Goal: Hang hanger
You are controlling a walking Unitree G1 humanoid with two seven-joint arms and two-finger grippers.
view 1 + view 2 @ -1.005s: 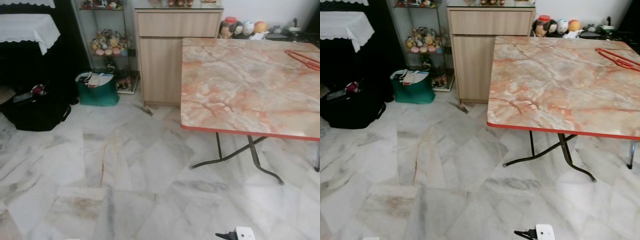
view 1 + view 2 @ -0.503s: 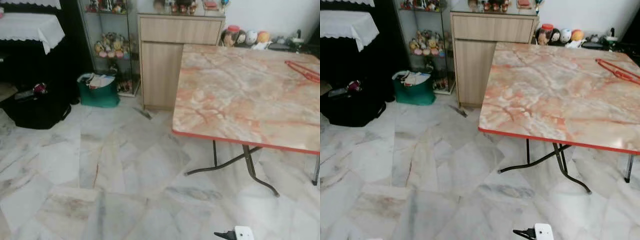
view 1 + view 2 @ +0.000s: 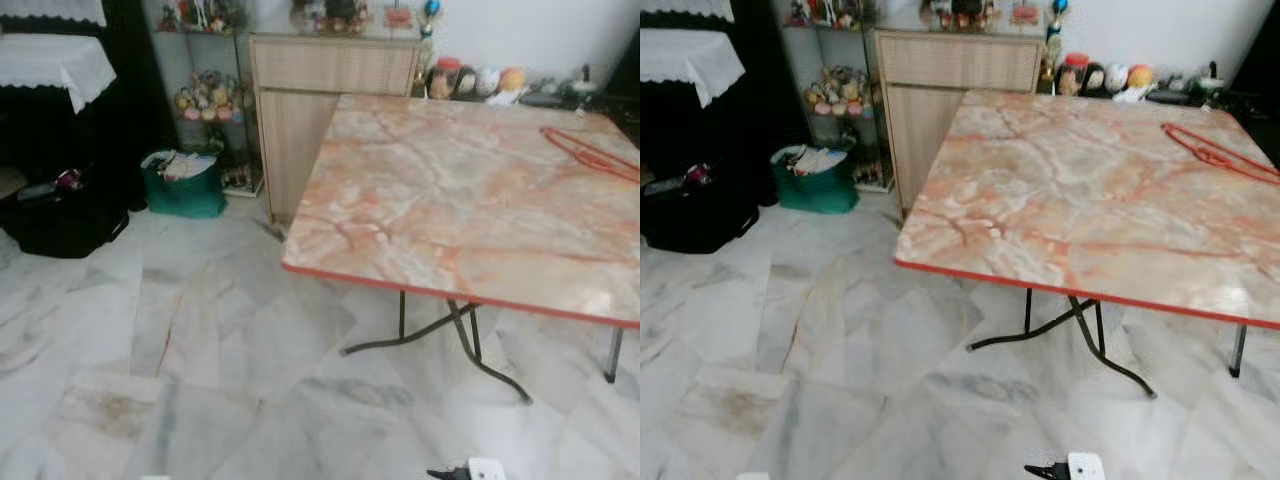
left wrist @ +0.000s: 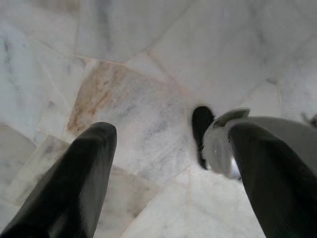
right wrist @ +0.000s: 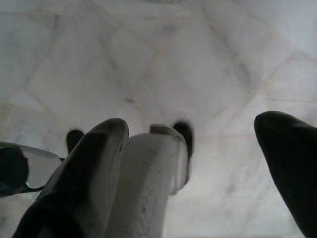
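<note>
Approaching the desk, both arms down.

My left gripper (image 4: 168, 163) and right gripper (image 5: 198, 163) hang wide and empty over the floor (image 3: 200, 330). The red hanger (image 3: 1215, 155) lies near the desk (image 3: 450, 200) far right edge; walking blur could spoil my reach. Wrist views add floor tiles.

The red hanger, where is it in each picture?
Left eye view: the thin red wire hanger lies flat on the far right of the orange marble-pattern table, near its back corner.
Right eye view: the same hanger lies in the same spot, a little further from the picture's edge.
Left wrist view: not in it, just pale floor tiles.
Right wrist view: not in it.
Shared landmark: the light wooden cabinet behind the table's left corner.
</note>
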